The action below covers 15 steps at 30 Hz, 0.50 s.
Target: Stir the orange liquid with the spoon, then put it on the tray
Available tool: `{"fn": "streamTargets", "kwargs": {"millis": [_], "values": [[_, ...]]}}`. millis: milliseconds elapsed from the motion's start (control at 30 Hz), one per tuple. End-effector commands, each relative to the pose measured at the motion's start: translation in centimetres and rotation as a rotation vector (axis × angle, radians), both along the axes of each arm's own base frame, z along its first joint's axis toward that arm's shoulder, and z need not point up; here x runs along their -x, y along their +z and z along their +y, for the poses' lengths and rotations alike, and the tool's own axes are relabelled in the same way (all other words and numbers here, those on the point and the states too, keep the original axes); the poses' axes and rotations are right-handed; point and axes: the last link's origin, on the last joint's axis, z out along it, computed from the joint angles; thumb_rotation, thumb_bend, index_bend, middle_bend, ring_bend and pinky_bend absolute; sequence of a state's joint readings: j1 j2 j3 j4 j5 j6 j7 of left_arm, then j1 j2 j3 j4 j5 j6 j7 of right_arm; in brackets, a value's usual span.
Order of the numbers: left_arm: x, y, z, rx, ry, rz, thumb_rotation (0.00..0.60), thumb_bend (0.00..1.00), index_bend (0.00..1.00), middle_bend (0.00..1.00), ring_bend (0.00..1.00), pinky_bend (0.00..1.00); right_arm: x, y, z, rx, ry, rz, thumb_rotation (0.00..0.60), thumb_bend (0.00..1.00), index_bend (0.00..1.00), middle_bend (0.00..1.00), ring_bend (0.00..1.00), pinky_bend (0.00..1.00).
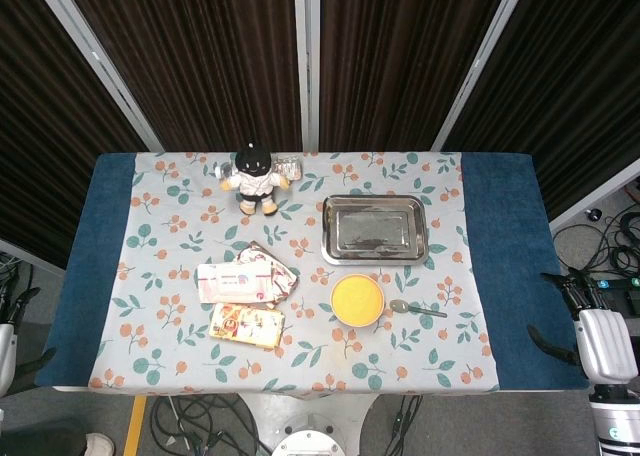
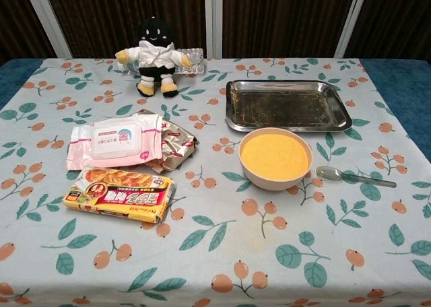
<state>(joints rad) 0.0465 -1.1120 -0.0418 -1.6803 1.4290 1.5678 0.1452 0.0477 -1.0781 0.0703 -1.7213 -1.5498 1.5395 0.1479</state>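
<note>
The spoon (image 2: 355, 177) lies flat on the flowered cloth just to the right of the bowl (image 2: 276, 158), its scoop end nearest the bowl and its thin handle pointing away to the right, not quite touching the rim as far as I can see. It looks like a small metal spoon: light, stiff, smooth and likely slippery, and lying so low on the cloth that I reckon the far half of the handle is the place to pinch it. The bowl is filled nearly to the brim with orange liquid (image 1: 357, 298), so stirring would want a gentle touch to avoid slopping. Behind the bowl sits the steel tray (image 2: 342, 124), shallow and bare inside. Further left on the bench (image 1: 500, 276) are a wet-wipes pack (image 2: 114, 141) over a crumpled foil packet (image 2: 174, 143), a yellow snack box (image 2: 120, 195), and a plush doll (image 2: 155, 58) at the back. The right hand (image 1: 590, 331) hangs off the bench's right edge, holding nothing; its fingers are spread. The left hand (image 1: 8, 348) barely shows at the left border, its state unclear.
</note>
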Motion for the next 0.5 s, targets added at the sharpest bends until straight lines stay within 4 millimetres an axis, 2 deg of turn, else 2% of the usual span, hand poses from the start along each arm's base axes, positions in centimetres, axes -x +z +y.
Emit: {"fn": "streamTargets", "kwargs": {"millis": [33, 367, 433, 500], "values": [[0.06, 0.04, 0.08, -0.008, 0.003, 0.005, 0.6, 0.07, 0.23, 0.12, 0.1, 0.11, -0.18, -0.03, -0.14, 0.006, 0.012, -0.005, 0.6, 0.16, 0.2, 0.24, 0.08, 0.18], [0.08, -0.11, 0.22, -0.005, -0.004, 0.004, 0.6, 0.07, 0.23, 0.12, 0.1, 0.11, -0.17, -0.42, 0.01, -0.007, 0.01, -0.008, 0.6, 0.16, 0.2, 0.25, 0.08, 0.18], [0.09, -0.16, 0.25, -0.002, -0.003, 0.002, 0.6, 0.07, 0.23, 0.12, 0.1, 0.11, -0.27, -0.54, -0.09, -0.009, 0.014, -0.002, 0.6, 0.16, 0.2, 0.28, 0.12, 0.2], [0.13, -0.23, 0.21, 0.001, -0.002, 0.0, 0.6, 0.07, 0.23, 0.12, 0.1, 0.11, -0.53, -0.99, -0.42, -0.028, 0.017, 0.02, 0.6, 0.16, 0.2, 0.36, 0.22, 0.29]]}}
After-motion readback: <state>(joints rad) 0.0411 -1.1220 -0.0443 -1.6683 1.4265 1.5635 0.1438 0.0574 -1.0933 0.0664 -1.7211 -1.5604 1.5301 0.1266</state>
